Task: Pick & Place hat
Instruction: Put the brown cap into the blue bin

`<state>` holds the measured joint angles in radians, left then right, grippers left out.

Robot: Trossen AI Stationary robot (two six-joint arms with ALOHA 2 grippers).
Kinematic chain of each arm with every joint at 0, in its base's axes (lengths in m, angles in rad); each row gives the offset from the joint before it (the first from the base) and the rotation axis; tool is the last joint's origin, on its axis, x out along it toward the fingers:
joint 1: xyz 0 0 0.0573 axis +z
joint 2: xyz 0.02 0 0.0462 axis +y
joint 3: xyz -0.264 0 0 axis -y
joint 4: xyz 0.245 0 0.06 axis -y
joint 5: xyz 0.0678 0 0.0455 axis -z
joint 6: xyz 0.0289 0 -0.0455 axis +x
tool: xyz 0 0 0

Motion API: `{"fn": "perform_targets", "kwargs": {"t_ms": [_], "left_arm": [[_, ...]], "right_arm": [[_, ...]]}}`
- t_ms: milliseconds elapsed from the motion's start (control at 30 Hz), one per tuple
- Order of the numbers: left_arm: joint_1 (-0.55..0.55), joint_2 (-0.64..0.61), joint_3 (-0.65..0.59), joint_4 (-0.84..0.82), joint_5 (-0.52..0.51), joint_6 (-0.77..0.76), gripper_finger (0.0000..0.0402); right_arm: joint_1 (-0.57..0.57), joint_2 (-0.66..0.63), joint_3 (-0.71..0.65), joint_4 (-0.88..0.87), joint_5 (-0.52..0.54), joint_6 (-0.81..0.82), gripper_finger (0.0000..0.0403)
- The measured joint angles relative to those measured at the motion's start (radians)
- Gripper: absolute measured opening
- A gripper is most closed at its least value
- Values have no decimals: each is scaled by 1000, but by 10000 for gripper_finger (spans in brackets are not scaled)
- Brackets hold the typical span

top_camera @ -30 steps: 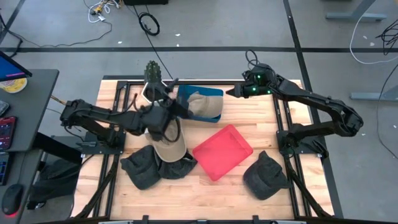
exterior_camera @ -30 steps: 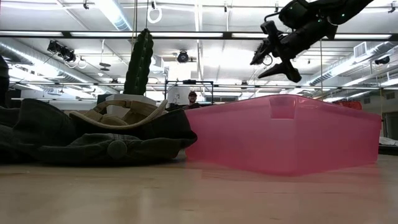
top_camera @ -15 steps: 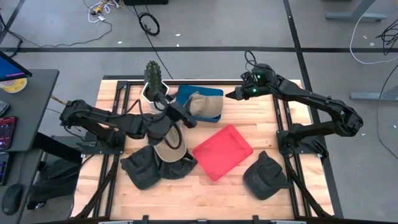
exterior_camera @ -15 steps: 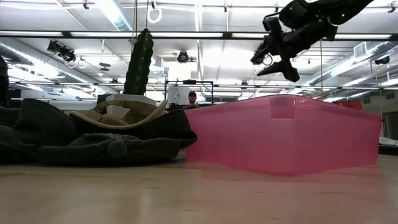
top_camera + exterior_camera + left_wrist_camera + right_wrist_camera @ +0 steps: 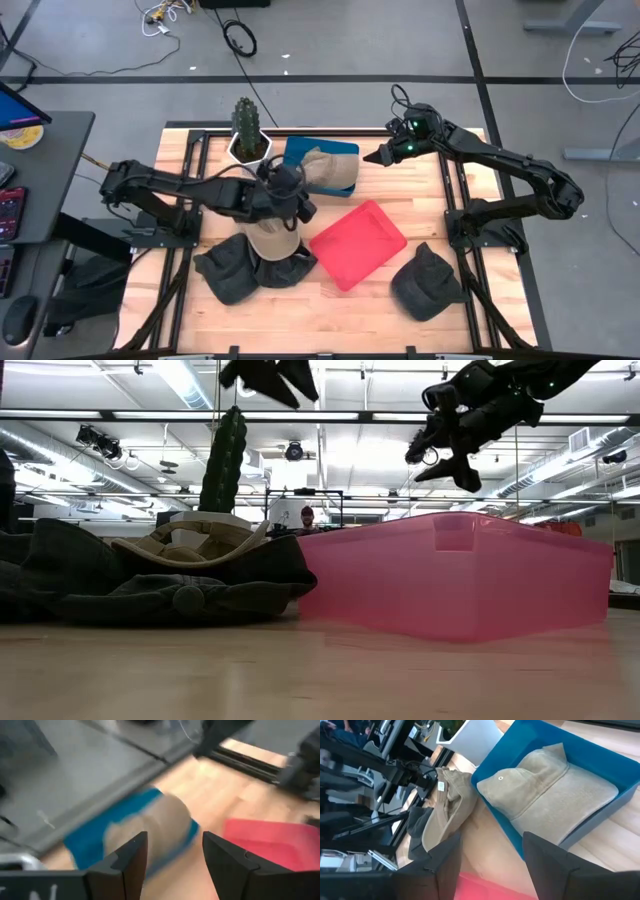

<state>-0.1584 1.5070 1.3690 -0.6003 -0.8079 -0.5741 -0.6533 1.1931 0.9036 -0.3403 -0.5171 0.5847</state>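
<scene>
Wooden surface (image 5: pixel 420 215) across the middle of the high view, framed by dark rails. Red tray (image 5: pixel 357 241) at frame centre, tilted diamond-wise; in the low view the same tray fills the right half as a pink translucent wall. Blue bin (image 5: pixel 338 150) just above it in the upper centre, holding a tan hat (image 5: pixel 328 172); from the right wrist view the same tan hat (image 5: pixel 555 795) lies inside the blue walls. Heap of dark hats (image 5: pixel 240 268) at lower left of centre, with a second tan hat (image 5: pixel 270 240) resting on top, touching them. Lone dark hat (image 5: pixel 425 280) at lower right, well apart from the heap. Potted cactus (image 5: pixel 245 122) at upper left of the bin. Left pincer (image 5: pixel 298 200) poised between the bin and the heap, raised above the surface, fingers spread wide and empty in its wrist view. Right pincer (image 5: pixel 372 156) hanging just right of the bin, fingers likewise wide apart, holding nothing.
</scene>
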Motion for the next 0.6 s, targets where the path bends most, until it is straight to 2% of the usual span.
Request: {"fn": "perform_targets", "kwargs": {"t_ms": [100, 200, 467, 600], "left_arm": [[35, 21, 0, -59, 124, -150, 193], [62, 59, 0, -73, 187, -275, 193], [106, 159, 0, -113, 421, -442, 192], [116, 176, 0, -154, 488, -489, 192]], "right_arm": [[0, 0, 0, -6, 0, -3, 210], [0, 0, 0, -6, 0, -4, 210], [0, 0, 0, -17, 3, -10, 210], [0, 0, 0, -22, 3, -9, 210]]}}
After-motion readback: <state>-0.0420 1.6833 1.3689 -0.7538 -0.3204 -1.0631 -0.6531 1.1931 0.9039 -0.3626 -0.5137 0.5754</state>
